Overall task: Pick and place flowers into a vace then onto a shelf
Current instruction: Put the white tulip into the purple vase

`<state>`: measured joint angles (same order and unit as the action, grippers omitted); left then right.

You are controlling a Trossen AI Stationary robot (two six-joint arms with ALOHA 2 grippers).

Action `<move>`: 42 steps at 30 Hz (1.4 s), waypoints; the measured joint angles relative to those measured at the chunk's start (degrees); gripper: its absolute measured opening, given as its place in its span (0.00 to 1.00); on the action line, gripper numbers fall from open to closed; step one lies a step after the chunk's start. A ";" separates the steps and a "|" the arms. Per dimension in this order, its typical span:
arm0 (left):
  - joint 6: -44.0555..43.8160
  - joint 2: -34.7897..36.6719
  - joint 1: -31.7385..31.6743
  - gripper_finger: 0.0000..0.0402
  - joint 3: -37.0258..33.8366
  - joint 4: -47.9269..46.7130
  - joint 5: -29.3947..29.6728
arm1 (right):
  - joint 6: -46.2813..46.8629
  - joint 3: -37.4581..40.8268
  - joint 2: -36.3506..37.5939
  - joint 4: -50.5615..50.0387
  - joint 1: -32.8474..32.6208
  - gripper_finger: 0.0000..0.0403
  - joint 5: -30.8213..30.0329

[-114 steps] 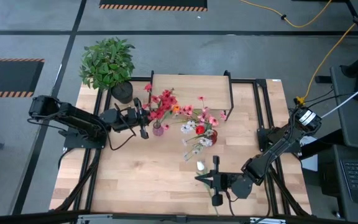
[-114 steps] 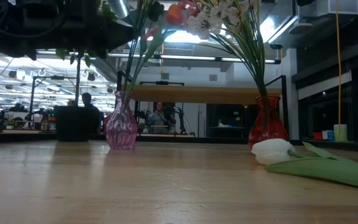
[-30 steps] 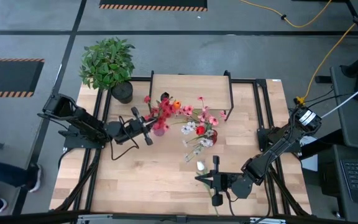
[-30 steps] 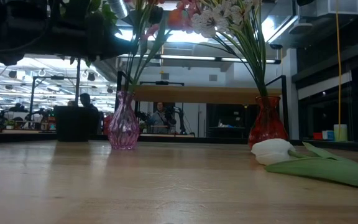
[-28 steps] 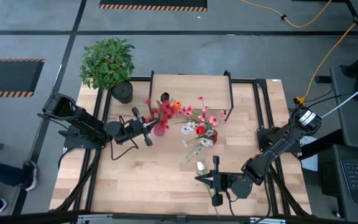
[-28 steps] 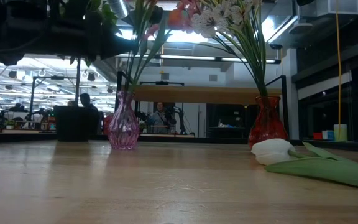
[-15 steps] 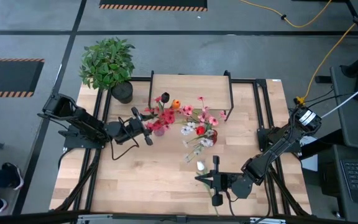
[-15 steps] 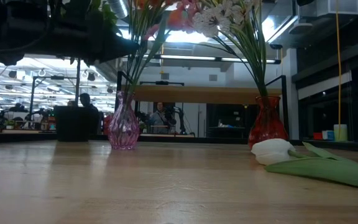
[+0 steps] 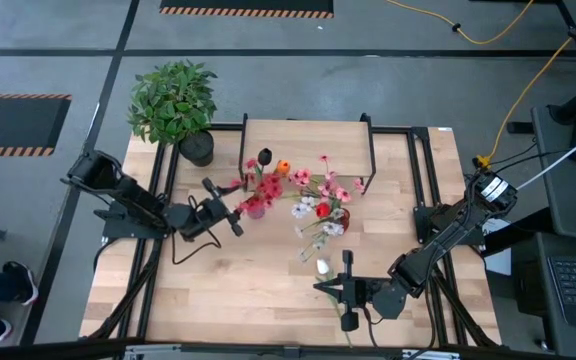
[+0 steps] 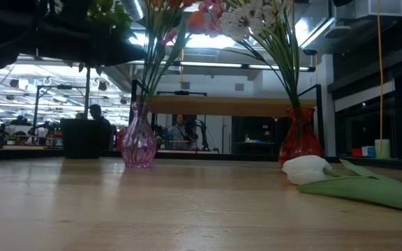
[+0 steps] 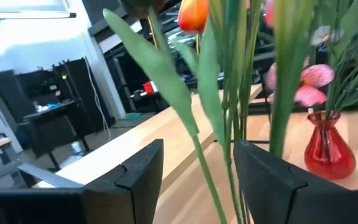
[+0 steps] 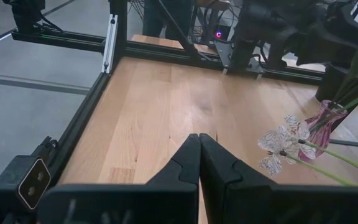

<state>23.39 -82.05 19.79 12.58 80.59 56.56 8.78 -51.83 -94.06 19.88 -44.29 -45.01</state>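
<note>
High view coverage shows two filled vases on the tabletop (image 9: 218,290), just in front of the shelf (image 9: 308,146). A pink vase (image 10: 138,143) holds red, pink and orange flowers (image 9: 265,180). A red vase (image 10: 300,137) beside it holds a second bunch of pink and white blooms (image 9: 326,195). One white flower (image 10: 340,180) is seen lying flat on the tabletop, not yet placed in a vase. The shelf top carries nothing, so neither vase is judged to have been transferred.

The left gripper (image 9: 216,202) is located just beside the pink vase. Its fingers (image 11: 135,171) are spread, with green stems (image 11: 229,112) standing between them but not clamped. The right gripper (image 9: 347,262) is parked near the front edge, close to the loose flower, with its fingers pressed together on nothing.

Remaining work is judged to be vasing of the loose flower and lifting of the vases onto the shelf.
</note>
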 joint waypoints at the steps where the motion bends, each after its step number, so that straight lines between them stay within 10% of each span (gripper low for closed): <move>1: 0.48 0.07 0.30 0.47 0.00 0.40 0.02 | 0.00 0.00 -0.01 0.00 0.00 0.01 0.00; 27: 3.50 10.33 24.10 0.41 0.00 -1.34 11.23 | 0.04 -0.02 0.09 6.83 -0.01 0.01 1.85; 37: -9.43 10.28 32.24 0.04 7.93 -29.09 10.83 | 3.09 -2.88 0.09 4.44 -0.26 0.01 3.77; 42: -18.75 10.28 32.35 0.01 13.78 -45.65 7.56 | 6.09 -11.05 0.11 -9.74 -0.42 0.01 4.38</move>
<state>4.64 -71.77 52.14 26.36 34.95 64.12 14.86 -62.88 -93.95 10.14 -44.71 -40.63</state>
